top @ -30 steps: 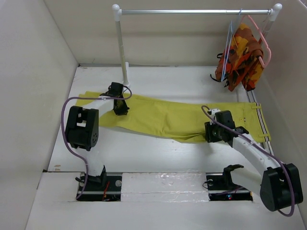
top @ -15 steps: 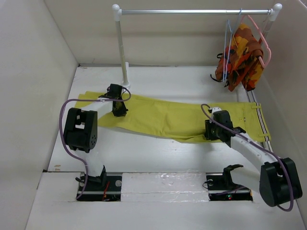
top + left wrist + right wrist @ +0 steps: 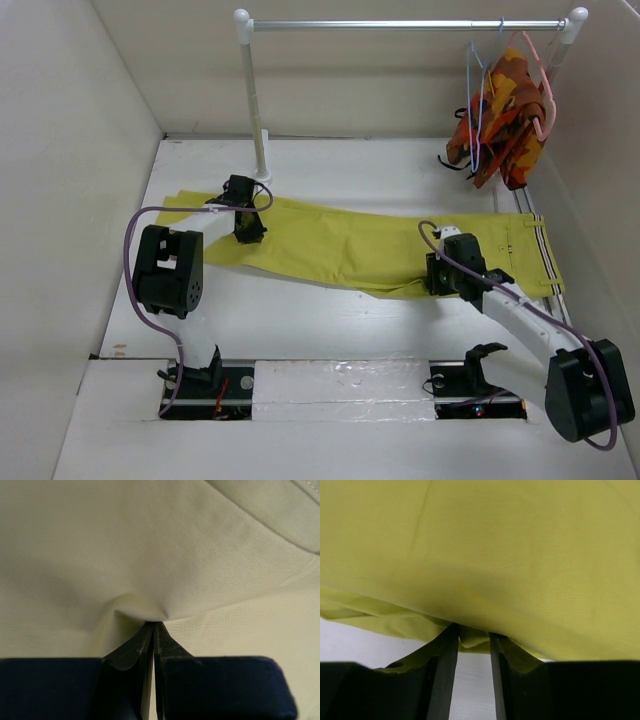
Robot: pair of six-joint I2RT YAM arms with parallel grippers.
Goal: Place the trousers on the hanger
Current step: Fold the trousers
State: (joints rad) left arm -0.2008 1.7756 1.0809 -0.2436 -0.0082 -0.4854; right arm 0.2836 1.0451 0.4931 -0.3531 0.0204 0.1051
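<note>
The mustard yellow-green trousers point(image 3: 360, 245) lie flat across the table, with the striped waistband point(image 3: 541, 250) at the right. My left gripper point(image 3: 248, 232) is shut on a pinch of the leg cloth point(image 3: 150, 555) near the cuff end, its tips point(image 3: 152, 625) pressed together. My right gripper point(image 3: 437, 275) sits at the near edge of the trousers point(image 3: 495, 555). Its jaws point(image 3: 472, 637) stand apart, with a small loose fold of cloth between the tips. The pale-blue hanger point(image 3: 474, 110) hangs on the rail at the back right, away from both grippers.
A white rack has a post point(image 3: 253, 100) at back centre-left and a rail point(image 3: 400, 24) across the back. A pink hanger point(image 3: 545, 90) carries an orange, red and brown patterned garment point(image 3: 500, 120) next to the blue one. White walls close in left and right.
The hangers and patterned garment have swung slightly to the left on the rail. The right arm has shifted a little at the trousers' edge. The left gripper has stayed clamped on the leg.
</note>
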